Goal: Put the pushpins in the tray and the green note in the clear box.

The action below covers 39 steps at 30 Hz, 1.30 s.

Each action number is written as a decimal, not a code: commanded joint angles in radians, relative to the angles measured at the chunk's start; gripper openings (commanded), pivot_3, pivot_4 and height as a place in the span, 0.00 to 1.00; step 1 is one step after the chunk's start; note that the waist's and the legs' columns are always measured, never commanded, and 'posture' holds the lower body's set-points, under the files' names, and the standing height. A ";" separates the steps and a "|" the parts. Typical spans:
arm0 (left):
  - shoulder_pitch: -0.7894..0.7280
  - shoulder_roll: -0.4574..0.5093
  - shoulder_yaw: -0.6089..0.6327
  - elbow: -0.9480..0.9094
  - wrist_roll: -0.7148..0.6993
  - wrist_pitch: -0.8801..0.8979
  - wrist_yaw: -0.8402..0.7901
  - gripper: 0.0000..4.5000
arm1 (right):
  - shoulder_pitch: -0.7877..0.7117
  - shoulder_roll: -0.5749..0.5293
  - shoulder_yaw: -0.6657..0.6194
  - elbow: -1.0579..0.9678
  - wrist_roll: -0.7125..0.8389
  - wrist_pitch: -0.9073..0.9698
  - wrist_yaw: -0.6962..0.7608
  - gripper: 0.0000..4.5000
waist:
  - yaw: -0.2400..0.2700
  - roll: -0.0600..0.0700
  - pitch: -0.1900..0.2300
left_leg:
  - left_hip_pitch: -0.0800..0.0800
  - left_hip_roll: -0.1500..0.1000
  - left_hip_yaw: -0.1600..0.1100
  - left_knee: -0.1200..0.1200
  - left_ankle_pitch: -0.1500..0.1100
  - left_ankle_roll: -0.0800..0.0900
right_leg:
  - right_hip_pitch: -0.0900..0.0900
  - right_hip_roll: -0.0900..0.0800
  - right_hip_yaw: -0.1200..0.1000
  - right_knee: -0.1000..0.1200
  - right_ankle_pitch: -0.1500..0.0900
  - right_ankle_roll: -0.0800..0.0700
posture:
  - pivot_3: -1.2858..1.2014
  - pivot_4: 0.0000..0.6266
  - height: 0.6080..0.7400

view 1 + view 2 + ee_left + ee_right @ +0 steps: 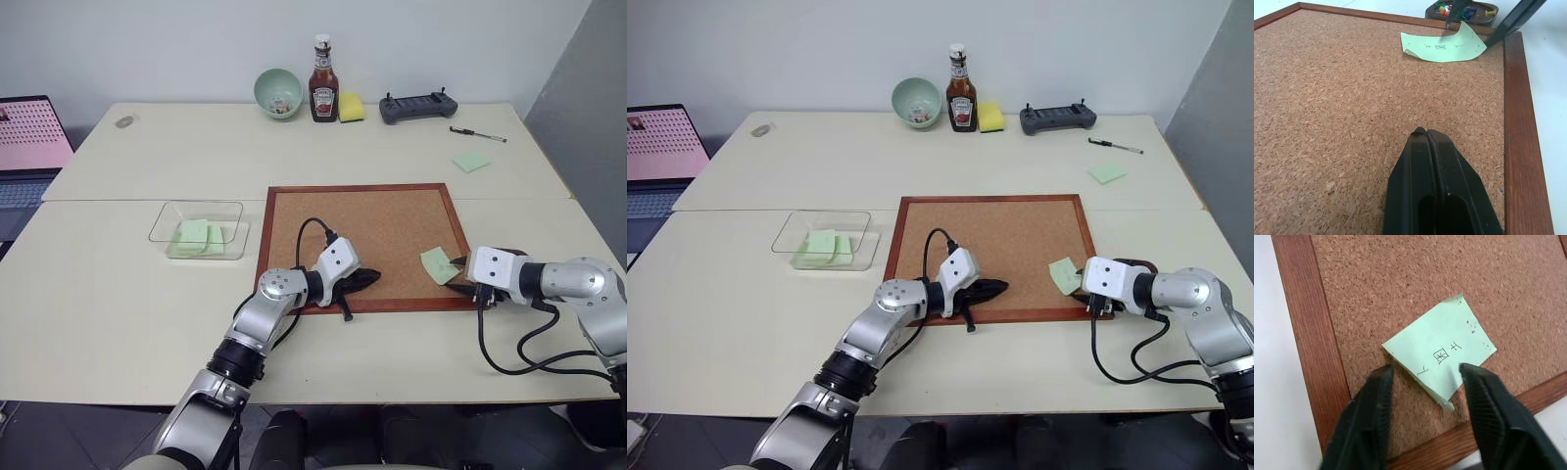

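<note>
Right tool (1422,374) stands with its two ribbed black fingers apart, straddling the near corner of the thin pale green paper note (1442,350) without gripping it; the note lies curling on the grainy cork board (377,230) by its wooden frame. Left tool (1427,134) rests shut and empty on the cork. Two more green slips lie in the clear rounded plastic box (167,220) on the desk (118,294), and the small dark tray (1486,14) holds several coloured pushpins (1442,9).

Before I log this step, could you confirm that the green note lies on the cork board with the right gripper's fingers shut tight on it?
Not quite: the green note does lie on the cork board, but the right gripper is open, its fingers astride the note's corner, as the right wrist view shows.
</note>
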State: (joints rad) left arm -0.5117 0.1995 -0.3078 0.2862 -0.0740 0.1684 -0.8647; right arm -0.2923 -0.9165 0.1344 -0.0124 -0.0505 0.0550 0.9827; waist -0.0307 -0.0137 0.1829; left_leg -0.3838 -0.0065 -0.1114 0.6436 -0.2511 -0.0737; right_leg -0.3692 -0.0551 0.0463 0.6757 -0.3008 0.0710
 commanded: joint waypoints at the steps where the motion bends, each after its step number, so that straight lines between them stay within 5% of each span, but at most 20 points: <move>1: 0.017 -0.003 -0.006 0.010 -0.003 0.014 -0.004 0.00 | -0.015 -0.001 0.000 0.005 -0.010 -0.030 0.010 0.24 | 0.000 0.000 0.000 | 0.000 0.000 0.000 0.000 0.000 0.000 | 0.000 0.000 0.000 0.000 0.000 0.000 | 0.52 0.24 1.00; 6: 0.015 -0.004 0.000 0.011 -0.008 0.013 -0.003 0.00 | -0.017 -0.004 0.006 0.014 -0.018 -0.058 0.019 0.02 | 0.000 0.000 0.000 | 0.000 0.000 0.000 0.000 0.000 0.000 | 0.000 0.000 0.000 0.000 0.000 0.000 | 0.52 0.24 1.00; 15: 0.013 -0.020 0.033 -0.006 -0.037 0.036 0.017 0.00 | -0.040 0.006 0.024 0.030 -0.049 -0.142 0.018 0.02 | 0.000 0.000 0.000 | 0.000 0.000 0.000 0.000 0.000 0.000 | 0.000 0.000 0.000 0.000 0.000 0.000 | 0.52 0.24 1.00; 29: -0.013 -0.008 0.081 -0.114 -0.113 0.139 0.005 0.56 | -0.030 0.043 0.028 0.059 -0.127 -0.380 -0.103 0.00 | -0.001 -0.001 0.001 | -0.001 0.000 0.000 0.000 0.000 0.000 | -0.002 0.000 0.000 0.000 0.000 0.000 | 0.52 0.24 1.00; 39: -0.088 0.031 -0.017 0.044 0.121 -0.447 0.070 0.99 | -0.035 0.095 0.018 0.003 -0.009 -0.319 -0.057 0.00 | 0.002 -0.002 0.001 | -0.001 0.000 0.000 0.000 0.000 0.000 | -0.002 0.000 0.000 0.000 0.000 0.000 | 0.52 0.24 1.00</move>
State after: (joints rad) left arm -0.5553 0.2382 -0.3200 0.2931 0.0085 -0.1210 -0.8260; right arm -0.3202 -0.8312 0.1778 0.0449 -0.1331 -0.3132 0.8951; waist -0.0289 -0.0157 0.1841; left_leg -0.3852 -0.0066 -0.1113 0.6434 -0.2510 -0.0738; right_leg -0.3708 -0.0552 0.0465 0.6754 -0.3006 0.0707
